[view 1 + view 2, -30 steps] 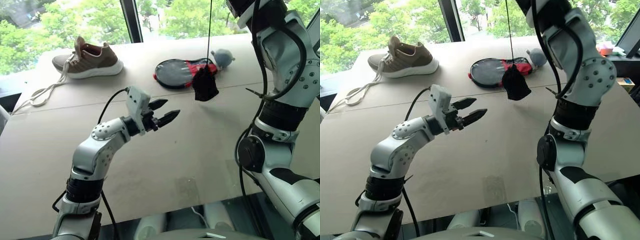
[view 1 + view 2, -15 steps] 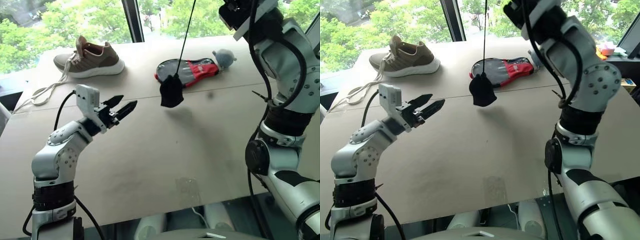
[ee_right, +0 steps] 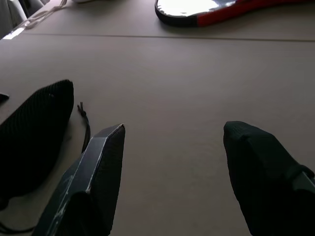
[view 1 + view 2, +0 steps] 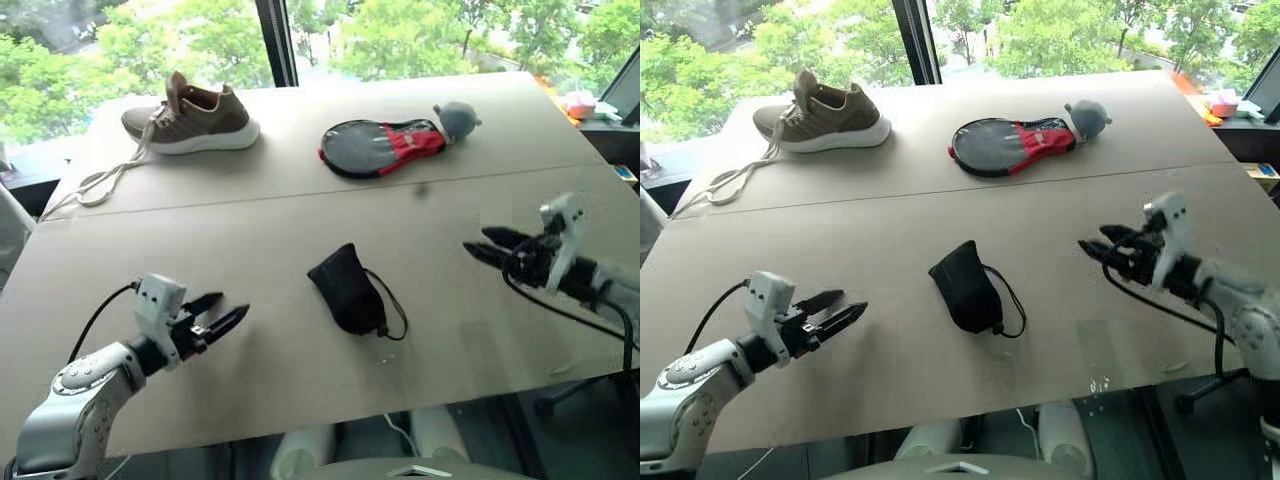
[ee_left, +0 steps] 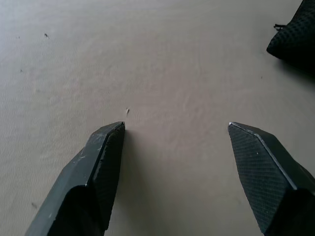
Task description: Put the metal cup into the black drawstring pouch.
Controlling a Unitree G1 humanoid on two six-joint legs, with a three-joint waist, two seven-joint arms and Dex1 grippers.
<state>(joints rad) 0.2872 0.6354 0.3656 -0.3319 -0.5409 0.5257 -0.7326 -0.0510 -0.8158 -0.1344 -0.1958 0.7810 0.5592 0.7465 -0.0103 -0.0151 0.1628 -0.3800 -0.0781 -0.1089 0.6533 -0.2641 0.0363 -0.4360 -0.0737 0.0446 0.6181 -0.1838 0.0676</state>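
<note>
Pouch (image 4: 346,290), bulging as if the cup sat inside, lay mid-table between the left gripper (image 4: 226,315) and right gripper (image 4: 485,246), fingers wide and empty.

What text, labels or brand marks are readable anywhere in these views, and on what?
None readable.
Shoe: no brand mark legible.
Black-and-red paddle case: no print can be made out.
Black drawstring pouch: plain fabric, no label showing.
Left tool and right tool: no markings visible on either.
</note>
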